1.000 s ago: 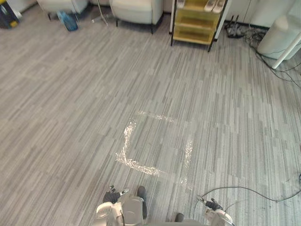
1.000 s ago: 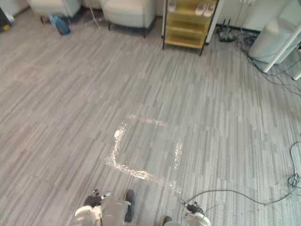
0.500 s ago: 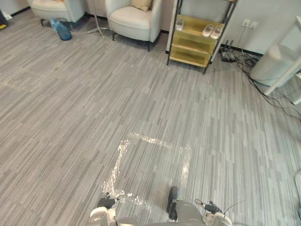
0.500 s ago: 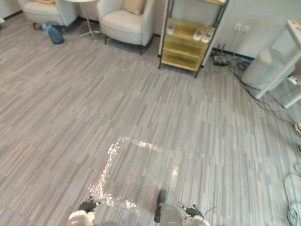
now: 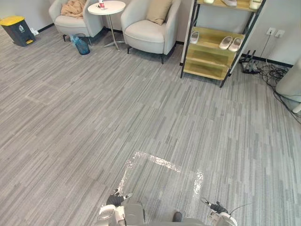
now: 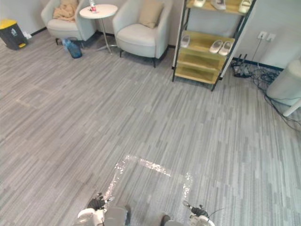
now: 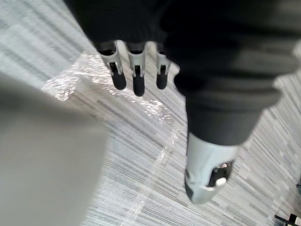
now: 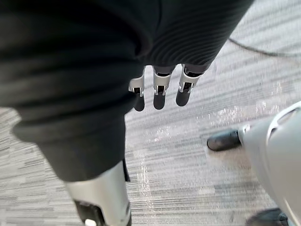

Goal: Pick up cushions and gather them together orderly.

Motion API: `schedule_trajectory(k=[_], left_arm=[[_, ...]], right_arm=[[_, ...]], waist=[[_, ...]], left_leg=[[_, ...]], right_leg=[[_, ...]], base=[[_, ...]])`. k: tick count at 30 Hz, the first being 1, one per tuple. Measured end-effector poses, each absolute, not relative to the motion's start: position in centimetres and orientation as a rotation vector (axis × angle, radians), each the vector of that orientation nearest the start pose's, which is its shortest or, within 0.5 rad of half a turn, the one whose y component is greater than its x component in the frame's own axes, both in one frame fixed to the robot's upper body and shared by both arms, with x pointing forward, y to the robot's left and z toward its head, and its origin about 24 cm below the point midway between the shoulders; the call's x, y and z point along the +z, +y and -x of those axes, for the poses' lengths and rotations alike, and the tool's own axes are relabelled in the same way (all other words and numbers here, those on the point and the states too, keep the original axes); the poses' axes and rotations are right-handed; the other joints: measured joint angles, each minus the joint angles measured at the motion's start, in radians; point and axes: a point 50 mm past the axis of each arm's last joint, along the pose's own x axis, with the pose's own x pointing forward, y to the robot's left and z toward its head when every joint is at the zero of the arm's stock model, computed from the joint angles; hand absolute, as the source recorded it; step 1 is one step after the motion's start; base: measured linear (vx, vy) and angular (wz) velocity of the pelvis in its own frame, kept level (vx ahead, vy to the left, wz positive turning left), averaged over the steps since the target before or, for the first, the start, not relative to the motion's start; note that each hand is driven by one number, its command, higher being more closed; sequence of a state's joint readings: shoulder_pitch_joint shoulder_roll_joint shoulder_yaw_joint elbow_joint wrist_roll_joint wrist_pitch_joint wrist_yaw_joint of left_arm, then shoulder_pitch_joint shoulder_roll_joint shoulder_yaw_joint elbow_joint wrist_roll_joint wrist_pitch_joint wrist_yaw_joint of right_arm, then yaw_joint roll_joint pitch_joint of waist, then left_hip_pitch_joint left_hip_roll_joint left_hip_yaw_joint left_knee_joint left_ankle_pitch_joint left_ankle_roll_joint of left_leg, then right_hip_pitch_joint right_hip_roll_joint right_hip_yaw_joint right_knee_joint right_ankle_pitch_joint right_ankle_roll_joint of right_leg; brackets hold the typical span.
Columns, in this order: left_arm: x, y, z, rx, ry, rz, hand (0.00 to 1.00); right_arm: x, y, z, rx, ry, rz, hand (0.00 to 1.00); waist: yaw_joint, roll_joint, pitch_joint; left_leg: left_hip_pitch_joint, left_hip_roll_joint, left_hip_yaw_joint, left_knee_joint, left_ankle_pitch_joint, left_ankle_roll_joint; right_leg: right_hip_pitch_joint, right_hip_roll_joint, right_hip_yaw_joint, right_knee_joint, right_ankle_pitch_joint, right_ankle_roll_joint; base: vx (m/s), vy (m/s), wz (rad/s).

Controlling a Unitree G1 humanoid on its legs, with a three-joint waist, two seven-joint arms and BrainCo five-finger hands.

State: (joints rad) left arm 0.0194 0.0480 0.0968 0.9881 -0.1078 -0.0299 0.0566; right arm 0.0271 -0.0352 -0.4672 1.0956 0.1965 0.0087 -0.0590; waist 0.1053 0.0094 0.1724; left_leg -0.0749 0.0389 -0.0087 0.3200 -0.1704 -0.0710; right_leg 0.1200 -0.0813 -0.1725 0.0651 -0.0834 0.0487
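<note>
Seen twice from the head, slightly apart: looking down and forward over the floor (image 5: 70,117), far from the armchair (image 5: 148,33) and shelf (image 5: 211,44) at the back, nearly the same scene in both. Seen also from each wrist, very near, down along the left hand (image 7: 136,70) and right hand (image 8: 160,89); tape square (image 5: 155,160) shared with the head views.

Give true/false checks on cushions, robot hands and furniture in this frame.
A tan cushion leans on the back of the armchair nearest the shelf. True.
The left robot hand holds a cushion. False: its fingers are straight, holding nothing.
The right robot hand hangs open above the floor. True.
The shelf holds cushions. False: it holds shoes.
The taped square touches the armchair. False: it lies far from it, on open floor.
</note>
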Motion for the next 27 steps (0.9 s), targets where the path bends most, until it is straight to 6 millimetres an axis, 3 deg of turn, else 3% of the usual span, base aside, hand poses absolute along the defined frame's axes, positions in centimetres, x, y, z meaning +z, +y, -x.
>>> schedule_trajectory(k=[2,6,15,20,27], left_arm=[[-15.0,19.0,-12.8,0.235,0.989,0.06,0.0],[-15.1,19.3,-12.6,0.232,0.999,0.049,0.0],[-15.5,19.0,-12.1,0.197,1.036,0.017,0.0],[-15.5,19.0,-12.0,0.194,1.039,0.016,0.0],[-15.5,19.0,-11.9,0.191,1.041,0.01,0.0]], right_arm=[[-16.2,-21.6,-9.1,-0.607,1.07,-0.369,0.0],[-16.2,-21.6,-9.2,-0.605,1.064,-0.367,0.0],[-16.3,-21.8,-8.3,-0.585,1.093,-0.333,0.0],[-16.5,-21.8,-7.5,-0.587,1.114,-0.326,0.0],[-16.5,-21.8,-7.3,-0.588,1.118,-0.322,0.0]], waist=[[0.003,-0.019,-0.007],[0.003,-0.029,-0.028],[-0.001,-0.011,-0.05],[-0.002,-0.013,-0.06],[-0.002,-0.017,-0.063]], left_leg=[[0.048,-0.018,0.008,-0.018,0.0,0.001],[0.082,-0.034,-0.005,-0.054,-0.004,0.008],[0.077,-0.049,-0.064,-0.115,0.028,0.024],[0.077,-0.055,-0.095,-0.169,0.074,0.019],[0.075,-0.067,-0.112,-0.187,0.086,0.019]], right_leg=[[0.025,-0.017,0.022,0.0,0.001,-0.001],[0.038,-0.024,0.021,-0.005,0.001,-0.001],[0.031,-0.024,0.015,-0.052,-0.001,0.008],[0.013,-0.029,-0.005,-0.052,0.001,0.012],[0.01,-0.038,-0.01,-0.055,0.004,0.016]], base=[[0.19,0.101,-0.19],[0.1,0.033,-0.05],[-0.05,-0.034,0.03],[-0.11,-0.022,0.15],[-0.04,0.001,0.05]])
